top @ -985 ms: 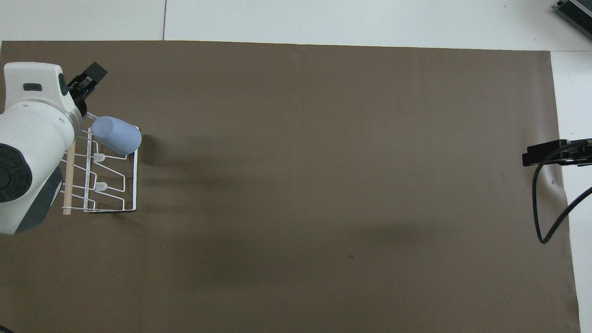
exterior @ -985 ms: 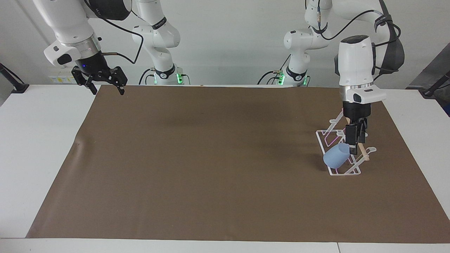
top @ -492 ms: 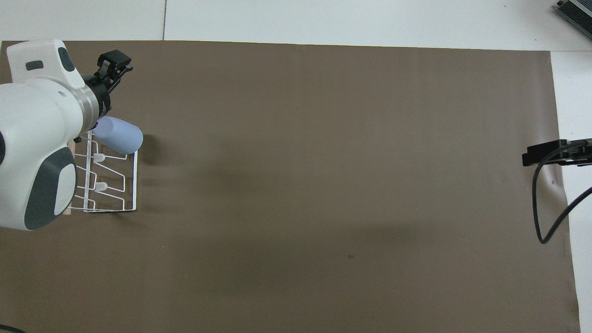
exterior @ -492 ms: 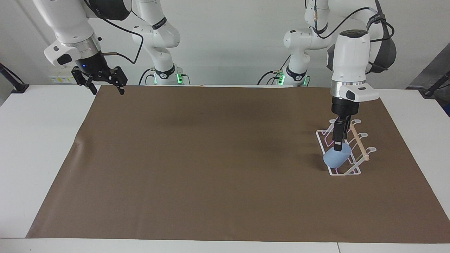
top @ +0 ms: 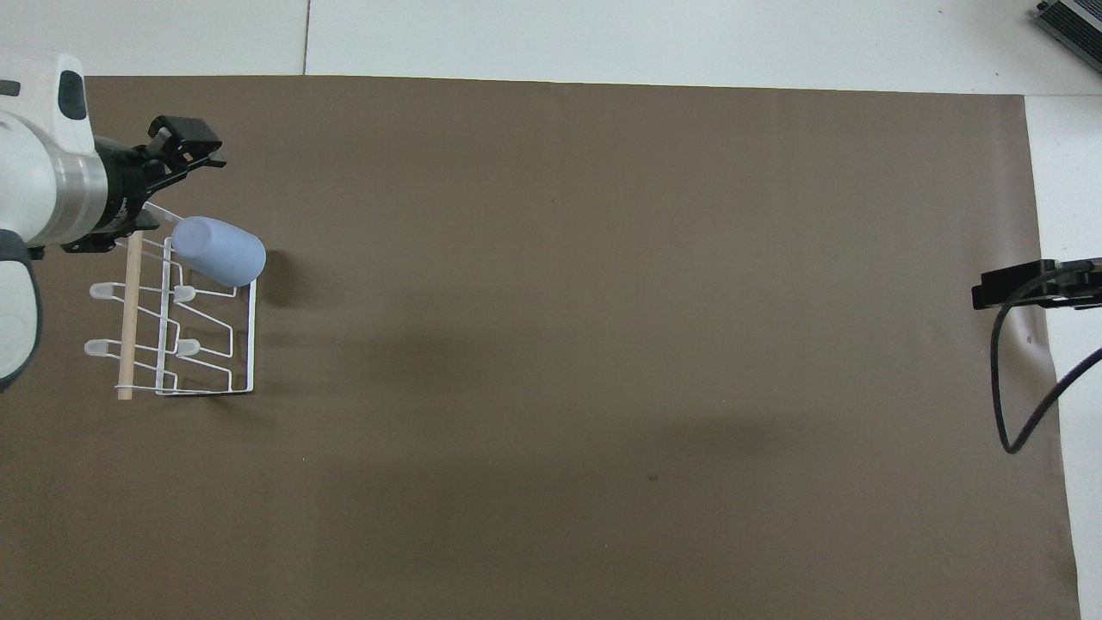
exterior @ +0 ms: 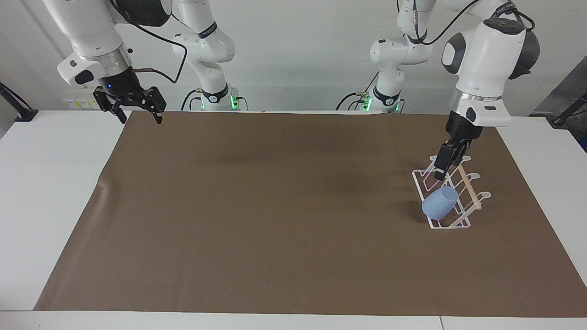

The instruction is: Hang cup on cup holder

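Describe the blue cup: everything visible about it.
The cup is a small, plain, matte light-blue tumbler, seemingly plastic, without a handle. It hangs tilted on a prong at the end of the white wire cup holder farthest from the robots, toward the left arm's end of the table. Only the rack touches it; the open left gripper is above, apart from it.

Two glossy white jointed arms with dark grey joint caps, silver wrist rings, looping black cables, green-lit bases, and black two-finger grippers.
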Motion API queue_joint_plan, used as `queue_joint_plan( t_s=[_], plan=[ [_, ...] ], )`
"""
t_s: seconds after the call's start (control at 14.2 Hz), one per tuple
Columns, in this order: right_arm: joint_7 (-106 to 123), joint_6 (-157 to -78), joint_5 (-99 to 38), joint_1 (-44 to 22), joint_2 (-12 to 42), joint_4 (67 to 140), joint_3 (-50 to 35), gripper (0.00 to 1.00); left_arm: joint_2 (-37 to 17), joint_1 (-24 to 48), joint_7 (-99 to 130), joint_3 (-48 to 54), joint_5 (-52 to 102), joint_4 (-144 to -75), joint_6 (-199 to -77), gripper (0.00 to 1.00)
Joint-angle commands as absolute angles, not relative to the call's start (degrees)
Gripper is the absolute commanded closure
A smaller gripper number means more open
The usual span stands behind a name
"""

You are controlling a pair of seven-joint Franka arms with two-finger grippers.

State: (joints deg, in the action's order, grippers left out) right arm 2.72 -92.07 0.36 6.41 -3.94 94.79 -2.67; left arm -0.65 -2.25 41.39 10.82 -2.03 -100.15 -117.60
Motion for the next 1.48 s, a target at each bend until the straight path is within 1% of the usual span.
queue_joint_plan(
  t_s=[0.0,0.28,0.42,0.49,0.7,0.98,1.27,1.41],
  plan=[
    [2.0,-92.3,0.8,7.1,-5.2,96.2,-3.3,0.00,0.8,-4.6,27.8,10.7,0.3,-99.5,-108.8,0.00],
    [2.0,-92.3,0.8,7.1,-5.2,96.2,-3.3,0.00,1.6,-5.4,7.3,10.4,0.7,-98.3,-99.9,0.00],
    [2.1,-92.3,0.8,7.1,-5.2,96.2,-3.3,0.00,1.5,-5.4,-0.7,10.8,0.1,-95.2,-95.4,0.00],
    [2.0,-92.3,0.8,7.1,-5.2,96.2,-3.3,0.00,1.5,-5.4,-1.5,11.1,0.1,-93.7,-94.0,0.00],
    [2.0,-92.3,0.8,7.1,-5.2,96.2,-3.3,0.00,3.7,-5.5,-0.9,10.9,0.4,-97.0,-95.1,0.00],
    [2.0,-92.3,0.8,7.1,-5.2,96.2,-3.3,0.00,4.0,-5.4,-0.9,10.5,0.4,-97.4,-93.8,0.00],
    [2.1,-92.3,0.8,7.1,-5.2,96.2,-3.3,0.00,2.7,-5.8,-1.1,11.1,0.6,-93.1,-89.9,0.00],
    [2.0,-92.3,0.8,7.1,-5.2,96.2,-3.3,0.00,2.5,-5.7,-0.9,11.1,1.0,-92.5,-88.4,0.00]
  ],
)
